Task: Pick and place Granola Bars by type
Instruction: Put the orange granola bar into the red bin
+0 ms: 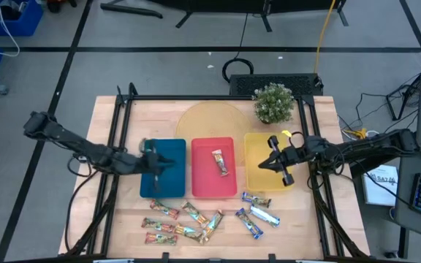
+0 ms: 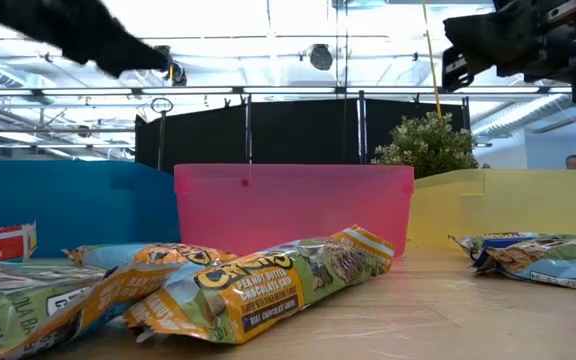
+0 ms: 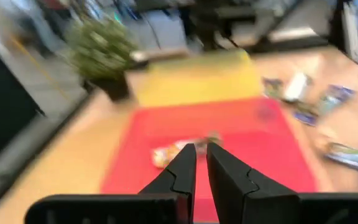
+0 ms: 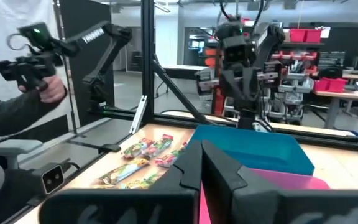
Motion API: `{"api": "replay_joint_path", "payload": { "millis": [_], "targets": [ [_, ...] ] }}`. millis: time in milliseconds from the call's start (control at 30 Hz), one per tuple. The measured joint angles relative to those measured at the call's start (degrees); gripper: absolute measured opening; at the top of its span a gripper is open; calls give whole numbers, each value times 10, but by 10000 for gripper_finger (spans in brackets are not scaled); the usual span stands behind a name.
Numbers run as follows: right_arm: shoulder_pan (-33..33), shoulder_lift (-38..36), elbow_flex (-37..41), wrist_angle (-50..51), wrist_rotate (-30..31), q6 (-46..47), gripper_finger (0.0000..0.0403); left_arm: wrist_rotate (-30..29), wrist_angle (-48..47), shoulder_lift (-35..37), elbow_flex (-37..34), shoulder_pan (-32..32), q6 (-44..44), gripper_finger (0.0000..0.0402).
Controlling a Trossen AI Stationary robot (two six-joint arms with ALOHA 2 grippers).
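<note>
Fingers of left gripper [image 1: 154,159] over blue tray [image 1: 172,155], right gripper [image 1: 278,162] over yellow tray [image 1: 256,150], both nearly closed, empty.

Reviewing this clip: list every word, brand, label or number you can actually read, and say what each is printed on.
"PEANUT BUTTER CHOCOLATE CHIP": on the orange-gold wrapped granola bar lying nearest the low camera.
"REAL CHOCOLATE CHIPS": small band lower on that same wrapper.
Brand name above it: large yellow letters, creased, not readable.
"TROSSEN": on a separate dark arm beyond the frame, faint in the right wrist view.
Red-green wrapped bars and blue-silver wrapped bars: print too small.
</note>
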State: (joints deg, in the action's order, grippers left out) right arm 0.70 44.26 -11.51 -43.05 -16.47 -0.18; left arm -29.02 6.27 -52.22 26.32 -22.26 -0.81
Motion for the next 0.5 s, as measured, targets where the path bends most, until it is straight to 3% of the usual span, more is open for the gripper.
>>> {"api": "replay_joint_path", "payload": {
  "millis": [267,400,500],
  "targets": [
    [0,-2,0,0,-2,-9,0,117,-218,-227,220,-37,-50,49],
    [0,-2,0,0,-2,-10,0,160,-247,-306,285,-70,-95,49],
    [0,-2,0,0,-2,-10,0,149,-246,-357,322,-96,-145,49]
  ]
}}
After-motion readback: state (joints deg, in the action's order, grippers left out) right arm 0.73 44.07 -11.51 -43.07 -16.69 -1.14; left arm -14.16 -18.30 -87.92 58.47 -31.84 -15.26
